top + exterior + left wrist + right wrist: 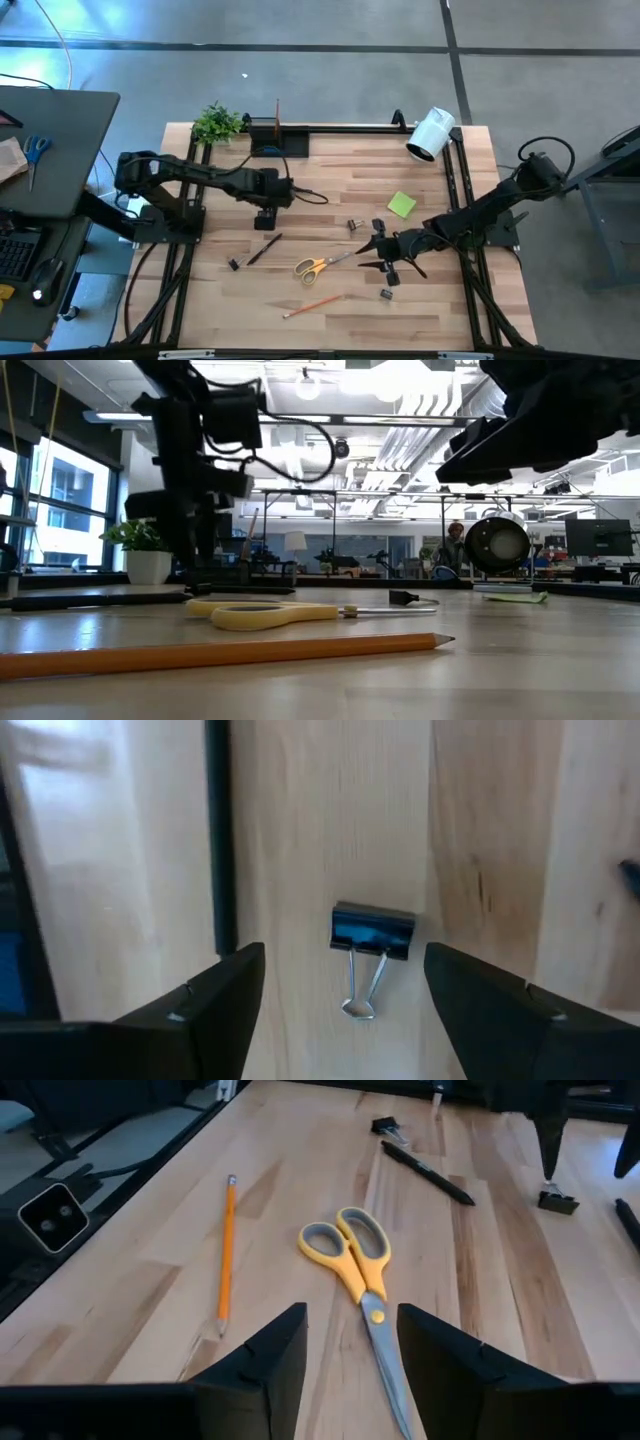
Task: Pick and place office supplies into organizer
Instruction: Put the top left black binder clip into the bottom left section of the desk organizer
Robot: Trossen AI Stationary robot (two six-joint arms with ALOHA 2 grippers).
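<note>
My left gripper (265,216) hangs open over a black binder clip (372,933) that lies flat on the wood left of the table's middle. Its fingers stand on either side of the clip, apart from it. My right gripper (352,1315) is partly open and well above the table at the right, pointing at the yellow-handled scissors (352,1255), whose blades (388,1370) run in between its fingers. I see no touch. An orange pencil (312,304), a black pen (264,249) and a lime-green sticky-note pad (402,204) lie loose on the table. The black organizer (290,132) stands at the far edge.
A small green plant (217,123) stands left of the organizer and a white cylinder (430,134) lies at the far right. More binder clips (354,226) (386,293) (234,263) are scattered about. Black frame rails run along both table sides.
</note>
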